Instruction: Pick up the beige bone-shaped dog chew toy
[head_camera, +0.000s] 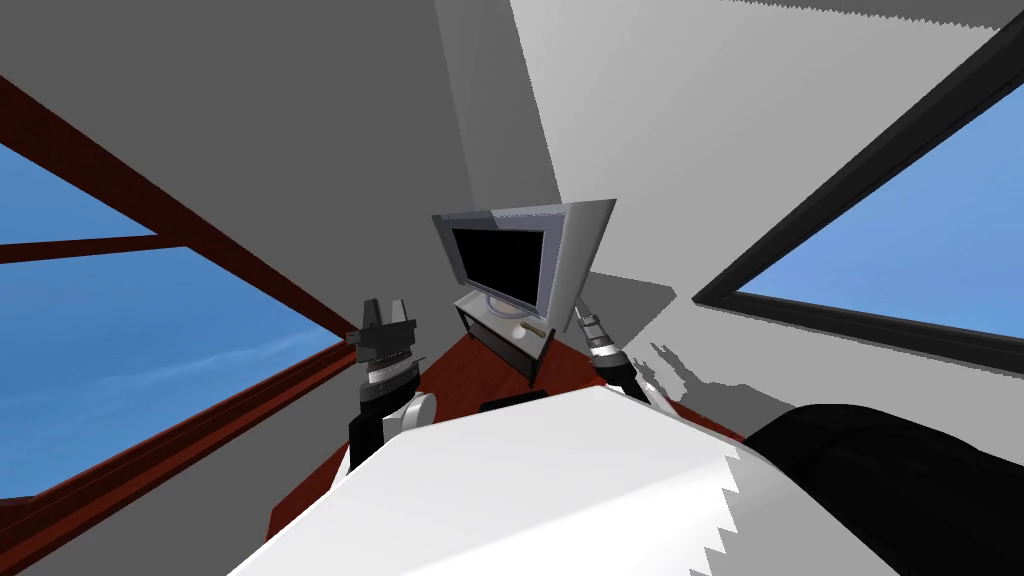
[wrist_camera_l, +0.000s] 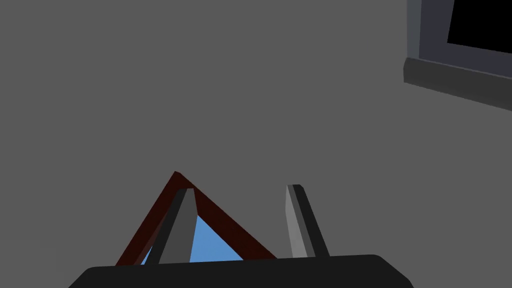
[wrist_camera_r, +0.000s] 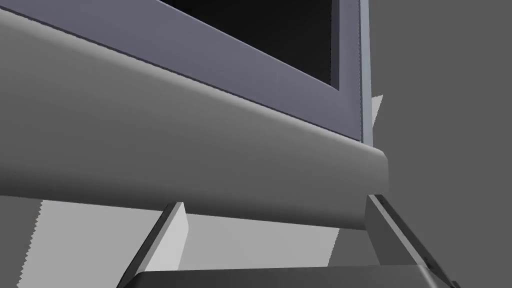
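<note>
The beige bone-shaped toy (head_camera: 531, 328) lies on the top of a low white TV stand (head_camera: 478, 306), just in front of the television (head_camera: 505, 258). My right gripper (head_camera: 580, 312) is raised to the right of the toy, close to the set's lower edge. In the right wrist view the right gripper (wrist_camera_r: 275, 202) is open, with the television's grey right side panel just beyond its fingertips and the toy hidden. My left gripper (head_camera: 386, 308) is held up to the left of the stand; in the left wrist view the left gripper (wrist_camera_l: 241, 190) is open and holds nothing.
The stand sits in a room corner on a red-brown floor (head_camera: 460, 365). A window with a dark red frame (head_camera: 200, 230) runs along the left wall, a black-framed window (head_camera: 860, 170) along the right. A black rounded object (head_camera: 900, 480) lies at the lower right.
</note>
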